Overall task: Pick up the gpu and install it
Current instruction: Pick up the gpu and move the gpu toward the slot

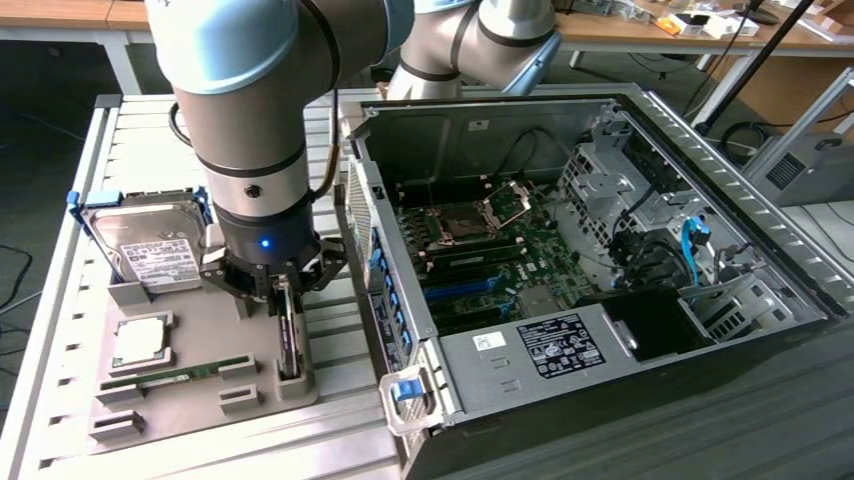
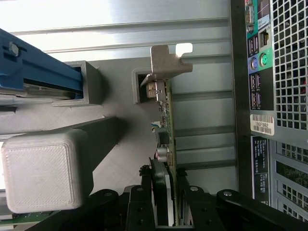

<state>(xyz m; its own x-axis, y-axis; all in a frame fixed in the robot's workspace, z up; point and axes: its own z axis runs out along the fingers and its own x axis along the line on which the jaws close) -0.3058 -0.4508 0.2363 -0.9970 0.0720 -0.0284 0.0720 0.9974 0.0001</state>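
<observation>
Grey-black gpu (image 1: 288,345): where is it? — spotter

Standing on edge in the printed tray (image 1: 187,400) on the slatted counter (image 1: 54,330), just beside the computer case (image 1: 747,200). Its silvery bracket (image 2: 166,60) is seated in a grey slot post (image 2: 137,86) at one end. — note-taker

Jaws? — spotter

Down over the card's top edge, one on each face. They look clamped on the gpu, as far as the wrist view shows (no gap visible on either side). The card is not lifted out. — note-taker

Risks from here? — spotter

Three, by my reckoning. One: the hold is on a thin edge, well away from the bracket end, so the card may pivot in the jaws under its own weight. Two: the bracket tab sits inside that post. Any tilt or sideways drift on the way up could snag it and drag the tray, disturbing the hard drive (image 1: 154,250) and memory stick (image 1: 174,372). Three: the case's rear panel (image 2: 288,72) stands close alongside, so a wide swing could knock the bracket against it. — note-taker
</observation>
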